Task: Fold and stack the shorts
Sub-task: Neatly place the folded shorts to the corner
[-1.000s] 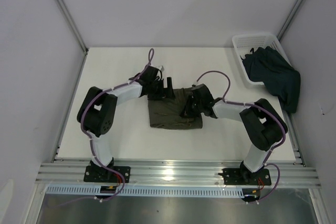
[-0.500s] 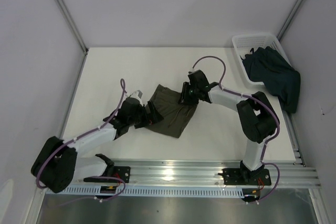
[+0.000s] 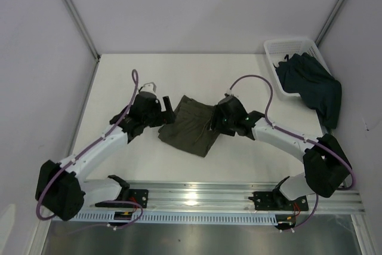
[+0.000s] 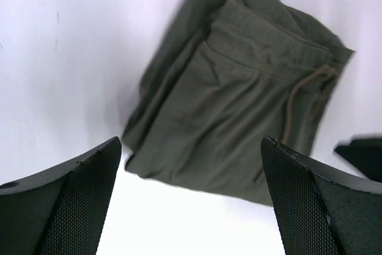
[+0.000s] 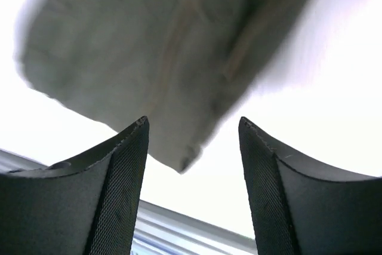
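Two pairs lay well apart: the folded olive shorts (image 3: 190, 125) sat mid counter (image 3: 137, 76), likely as the stack's base, between wide, empty left fingers (image 4: 65, 201) and right fingers (image 5: 113, 195), while the navy shorts (image 3: 310, 85) hung unfolded over the far-right basket (image 3: 280, 45).

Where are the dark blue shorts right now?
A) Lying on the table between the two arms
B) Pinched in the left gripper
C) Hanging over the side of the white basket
C: the dark navy-teal shorts spill out over the rim of the white basket at the far right, and only the olive-green shorts lie on the table.
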`<state>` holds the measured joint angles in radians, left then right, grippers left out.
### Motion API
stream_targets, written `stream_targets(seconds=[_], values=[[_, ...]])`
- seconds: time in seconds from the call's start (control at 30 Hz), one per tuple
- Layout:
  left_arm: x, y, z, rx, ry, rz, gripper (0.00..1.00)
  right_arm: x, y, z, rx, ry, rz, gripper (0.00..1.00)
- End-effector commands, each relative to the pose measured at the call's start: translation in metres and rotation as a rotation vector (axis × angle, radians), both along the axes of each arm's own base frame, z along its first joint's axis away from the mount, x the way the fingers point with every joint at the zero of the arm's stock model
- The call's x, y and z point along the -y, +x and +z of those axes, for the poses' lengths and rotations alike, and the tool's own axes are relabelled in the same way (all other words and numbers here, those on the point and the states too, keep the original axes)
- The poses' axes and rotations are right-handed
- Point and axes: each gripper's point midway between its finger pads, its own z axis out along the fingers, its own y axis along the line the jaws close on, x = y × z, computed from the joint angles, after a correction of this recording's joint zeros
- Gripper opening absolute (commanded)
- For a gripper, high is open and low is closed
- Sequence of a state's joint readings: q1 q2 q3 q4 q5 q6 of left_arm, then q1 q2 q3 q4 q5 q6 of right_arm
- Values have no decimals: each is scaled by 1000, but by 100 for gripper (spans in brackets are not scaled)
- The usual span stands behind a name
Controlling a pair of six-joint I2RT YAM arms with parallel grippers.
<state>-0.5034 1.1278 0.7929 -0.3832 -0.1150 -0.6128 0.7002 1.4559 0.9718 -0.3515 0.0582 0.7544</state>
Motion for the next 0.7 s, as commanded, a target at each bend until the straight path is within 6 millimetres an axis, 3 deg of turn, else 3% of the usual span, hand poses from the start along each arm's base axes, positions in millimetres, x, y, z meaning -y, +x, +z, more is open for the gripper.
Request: stream_targets(seconds=[0.0,0.07,0.13,0.4,0.5,0.57,0.6,0.63,0.67], values=[[-14,27,-3,10,203,-41,99,9,-23,-21,-53,-41,-145,64],[-6,38,-6,-2,189,-91,99,6,-29,-31,-60,-69,-186,73],[5,46,-23,-22,146,-133,99,-3,-30,-41,-79,-77,-192,77],[13,65,-48,-27,177,-167,99,-15,-16,-69,-104,-81,-247,75],[20,68,-65,-63,165,-196,99,-13,-12,-75,-104,-90,-274,66],[24,72,-72,-60,158,-202,99,-8,-10,-74,-95,-93,-290,54],[30,69,-75,-70,135,-232,99,-4,-11,-77,-96,-102,-285,47],[33,71,-75,-58,124,-238,99,-1,-9,-76,-96,-105,-290,33],[35,71,-77,-61,115,-248,99,1,-9,-76,-97,-106,-288,27]])
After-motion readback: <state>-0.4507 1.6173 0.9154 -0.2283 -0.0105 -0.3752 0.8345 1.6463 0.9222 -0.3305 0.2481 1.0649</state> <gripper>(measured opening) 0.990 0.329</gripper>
